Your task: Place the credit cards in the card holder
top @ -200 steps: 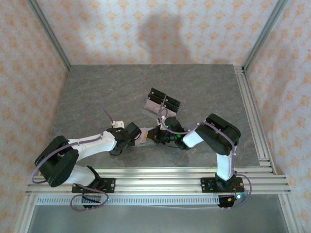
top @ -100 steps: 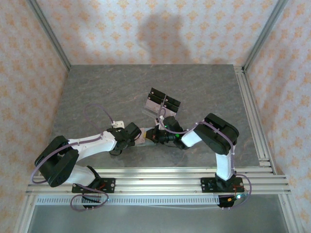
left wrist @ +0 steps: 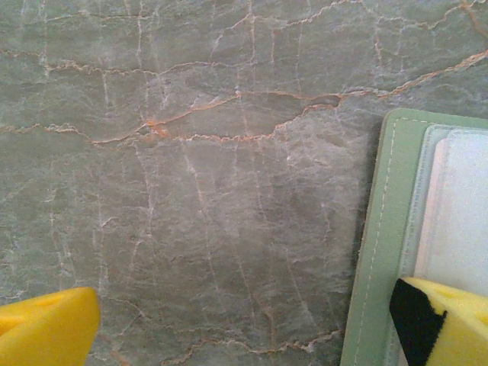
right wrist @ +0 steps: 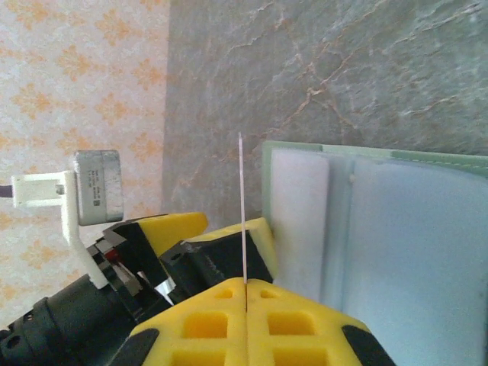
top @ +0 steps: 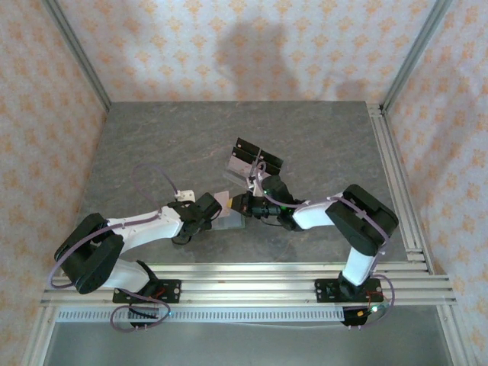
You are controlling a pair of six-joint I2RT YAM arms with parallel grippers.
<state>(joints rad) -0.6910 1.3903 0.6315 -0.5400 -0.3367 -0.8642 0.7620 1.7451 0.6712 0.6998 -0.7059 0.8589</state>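
At the table's (left wrist: 191, 152) near middle, the sage-green card holder (right wrist: 305, 150) lies open. The right gripper (right wrist: 245, 284) pinches one credit card (right wrist: 242, 198) edge-on at its rim, and the left gripper (left wrist: 244, 328) stands spread wide, one fingertip over the holder's edge.

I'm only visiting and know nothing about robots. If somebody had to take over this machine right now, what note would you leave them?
Left tool: open, with one finger above the edge of the card holder. The holder lies opened out flat.
Right tool: shut on one credit card, held on edge just beside the holder's open face.
Done: that card is picked up and brought to the holder.
Left: slide it into the holder. I cannot tell whether other cards are already inside.
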